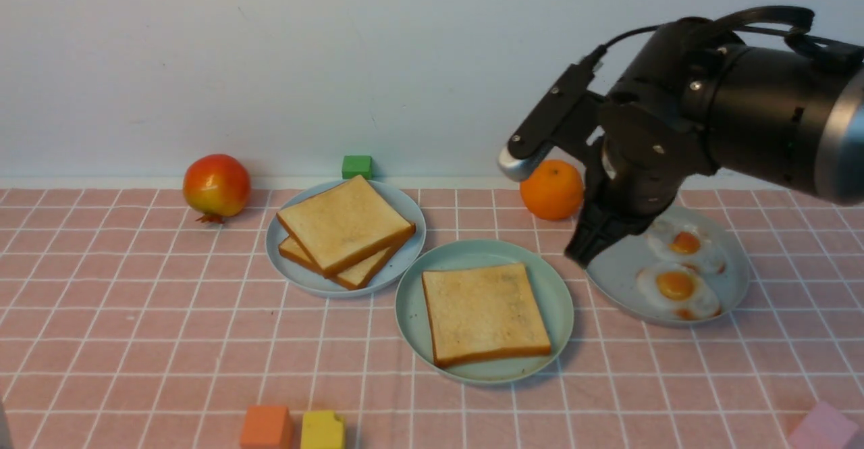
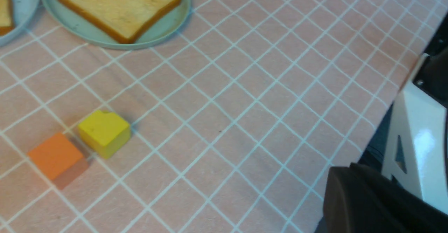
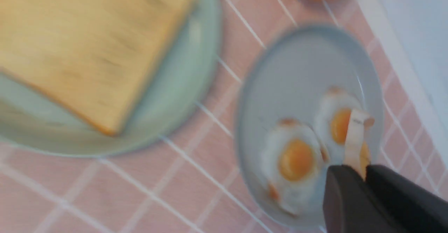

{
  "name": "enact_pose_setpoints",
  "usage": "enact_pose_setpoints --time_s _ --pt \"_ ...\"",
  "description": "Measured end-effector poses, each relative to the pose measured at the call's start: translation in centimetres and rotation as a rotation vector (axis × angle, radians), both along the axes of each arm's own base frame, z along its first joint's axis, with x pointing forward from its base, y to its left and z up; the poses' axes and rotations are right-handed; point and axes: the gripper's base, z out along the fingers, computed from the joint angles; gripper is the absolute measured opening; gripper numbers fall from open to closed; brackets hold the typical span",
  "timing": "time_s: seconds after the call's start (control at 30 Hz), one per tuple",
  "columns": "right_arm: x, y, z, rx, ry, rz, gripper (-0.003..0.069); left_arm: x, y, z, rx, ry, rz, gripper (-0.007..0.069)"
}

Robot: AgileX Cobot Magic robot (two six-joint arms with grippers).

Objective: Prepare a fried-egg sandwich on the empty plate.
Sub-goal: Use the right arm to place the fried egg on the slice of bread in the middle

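The mint-green plate (image 1: 560, 300) sits at the middle of the table with one toast slice (image 1: 484, 314) lying flat on it. No finished sandwich shows. My right gripper (image 3: 364, 171) hangs over the grey plate (image 1: 621, 280) on the right, shut on a fried egg (image 3: 355, 135) held edge-on. Two more fried eggs (image 1: 675, 285) lie on that plate. In the front view the gripper's fingertips (image 1: 580, 250) are at the grey plate's left rim, and the held egg is hidden. My left gripper (image 2: 334, 177) is shut and empty, high over the front part of the table.
A blue-grey plate (image 1: 280, 253) holds two stacked toast slices (image 1: 344, 223) at the back left. A red fruit (image 1: 216, 186), a green cube (image 1: 356, 166) and an orange (image 1: 551, 189) stand by the wall. Orange (image 1: 266, 427), yellow (image 1: 322, 430) and pink (image 1: 823, 429) blocks lie near the front edge.
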Motion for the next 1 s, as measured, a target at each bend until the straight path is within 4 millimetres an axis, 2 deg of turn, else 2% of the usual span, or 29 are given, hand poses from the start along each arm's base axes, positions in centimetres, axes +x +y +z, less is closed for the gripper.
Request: enact_pose_setpoints --time_s 0.07,0.1,0.2,0.27,0.33,0.4,0.47,0.63,1.0 --pt "-1.6 2.2 0.1 0.011 -0.002 0.058 0.0085 0.1 0.1 0.0 0.005 -0.005 0.010 0.0012" --pt "-1.7 2.4 0.1 0.012 -0.002 0.064 0.0085 0.1 0.1 0.0 0.005 -0.004 0.012 0.0012" --pt "-3.6 5.2 -0.5 0.024 0.006 0.134 0.0085 0.1 0.1 -0.1 0.013 -0.002 0.019 0.0012" --pt "-4.6 7.5 -2.2 0.017 0.025 0.182 0.0085 0.1 0.2 -0.1 0.018 0.003 0.021 0.0012" --pt "-4.5 8.4 -3.7 -0.012 0.031 0.201 0.0085 0.1 0.2 -0.1 0.019 0.003 0.021 0.0012" --pt "-4.3 8.7 -4.6 -0.026 0.030 0.206 0.0085 0.1 0.2 -0.1 0.019 0.003 0.021 0.0012" --pt "-3.5 9.4 -6.9 -0.071 0.024 0.211 0.0085 0.1 0.2 -0.1 0.020 0.004 0.021 0.0012" --pt "-2.2 9.8 -9.6 -0.157 -0.028 0.212 0.0085 0.1 0.2 -0.2 0.021 0.008 0.020 0.0012" --pt "-1.6 10.3 -10.1 -0.132 -0.092 0.218 0.0085 0.0 0.1 -0.2 0.013 0.022 0.017 0.0012"
